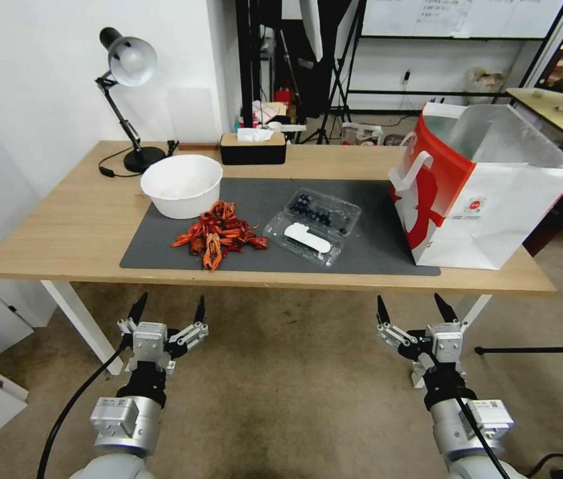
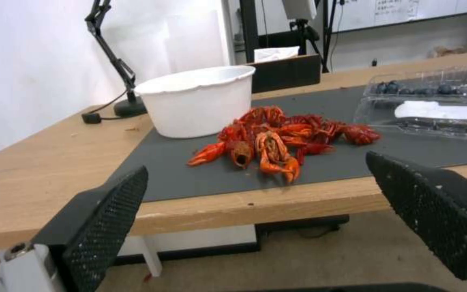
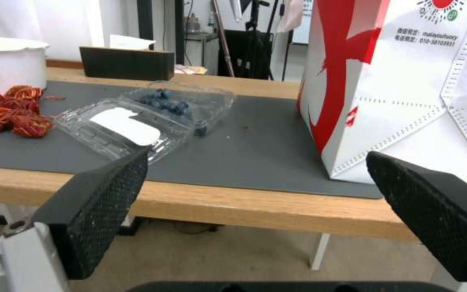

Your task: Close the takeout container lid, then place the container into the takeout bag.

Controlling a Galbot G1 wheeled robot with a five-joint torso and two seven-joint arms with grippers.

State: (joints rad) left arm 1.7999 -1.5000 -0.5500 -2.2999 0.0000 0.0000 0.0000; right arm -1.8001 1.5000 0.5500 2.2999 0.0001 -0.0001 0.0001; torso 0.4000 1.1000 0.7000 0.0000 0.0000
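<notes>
Head view: the container lies open at frame centre on the grey mat, its lid flat on the near side with the white label up and the blueberry half behind it. The bag stands upright at right centre, mouth open, near the container but apart from it, its base partly on the mat. A heap of red crayfish lies just left of the container; whether it touches cannot be told. A white bowl stands behind the crayfish. A black tissue box and a desk lamp stand at the table's far edge, upper left.

Left gripper, lower left, and right gripper, lower right, hang below the table's near edge, fingers spread, gripping nothing, well apart from all items.

Left wrist view: the container is cut off by the frame edge. Right wrist view: the bag is cut off at the top and side, and a finger covers the lid's near corner.
</notes>
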